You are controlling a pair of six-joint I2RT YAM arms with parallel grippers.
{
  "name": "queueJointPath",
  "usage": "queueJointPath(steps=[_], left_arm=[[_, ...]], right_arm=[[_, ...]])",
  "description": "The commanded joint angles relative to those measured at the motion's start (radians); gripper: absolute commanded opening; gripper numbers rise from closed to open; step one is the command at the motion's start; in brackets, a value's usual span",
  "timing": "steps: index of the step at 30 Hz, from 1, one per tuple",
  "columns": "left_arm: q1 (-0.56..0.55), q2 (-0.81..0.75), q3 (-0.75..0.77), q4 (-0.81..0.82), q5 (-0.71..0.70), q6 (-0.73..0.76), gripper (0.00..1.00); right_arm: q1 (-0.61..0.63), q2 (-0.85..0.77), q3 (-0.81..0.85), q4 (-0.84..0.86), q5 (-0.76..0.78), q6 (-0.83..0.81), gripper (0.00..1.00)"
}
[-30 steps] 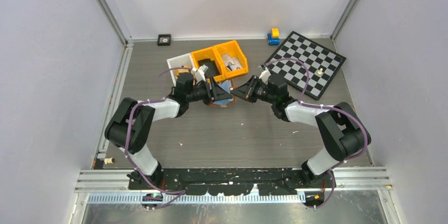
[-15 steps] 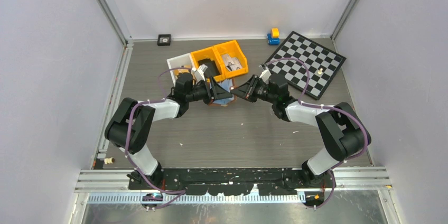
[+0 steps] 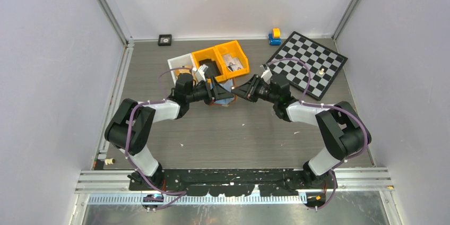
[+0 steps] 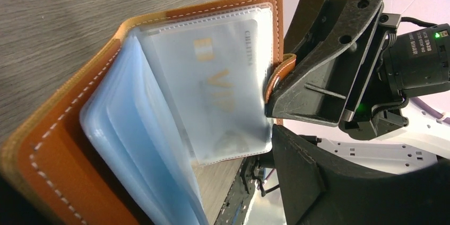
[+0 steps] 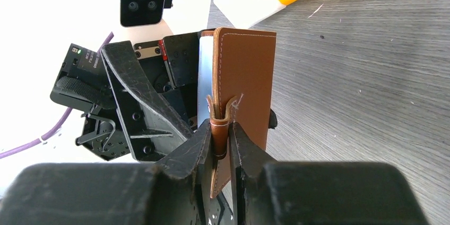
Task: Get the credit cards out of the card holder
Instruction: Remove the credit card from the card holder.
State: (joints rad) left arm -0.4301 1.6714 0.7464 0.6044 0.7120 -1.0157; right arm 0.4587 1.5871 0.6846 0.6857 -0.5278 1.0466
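The brown card holder (image 3: 225, 100) hangs off the table between both grippers, spread open. In the left wrist view its stitched cover (image 4: 69, 145) and pale blue sleeves fan out, and a whitish credit card (image 4: 212, 81) with gold print sits inside the clear front sleeve. My right gripper (image 5: 220, 129) is shut on the holder's small strap, with the outer cover (image 5: 247, 76) standing upright beyond it. My left gripper (image 3: 215, 93) is open and straddles the holder from the left. Its one visible finger (image 4: 329, 182) stands apart from the sleeves. The other finger is hidden behind the cover.
Two yellow bins (image 3: 220, 58) and a white bin (image 3: 179, 63) stand just behind the grippers. A checkerboard (image 3: 308, 65) lies at the back right, with a blue and yellow toy (image 3: 274, 36) beside it. A small black square object (image 3: 165, 39) sits by the back wall.
My left gripper's jaws have spread a little wider around the holder. My right gripper has stayed in place, still pinching the strap. The holder has stayed between them.
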Motion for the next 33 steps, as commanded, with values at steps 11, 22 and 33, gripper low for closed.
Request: queueJointPath(steps=[11, 22, 33], left_arm=[[0.007, -0.055, -0.014, 0.105, 0.036, -0.020, 0.76], [0.025, -0.036, -0.016, 0.102, 0.037, -0.033, 0.42], [0.037, -0.036, -0.018, 0.095, 0.033, -0.036, 0.16]], right_arm=[[-0.023, 0.017, 0.007, 0.055, -0.013, 0.028, 0.21], [-0.031, 0.025, -0.003, 0.111, -0.034, 0.056, 0.24], [-0.031, -0.002, -0.010, 0.084, -0.017, 0.029, 0.34]])
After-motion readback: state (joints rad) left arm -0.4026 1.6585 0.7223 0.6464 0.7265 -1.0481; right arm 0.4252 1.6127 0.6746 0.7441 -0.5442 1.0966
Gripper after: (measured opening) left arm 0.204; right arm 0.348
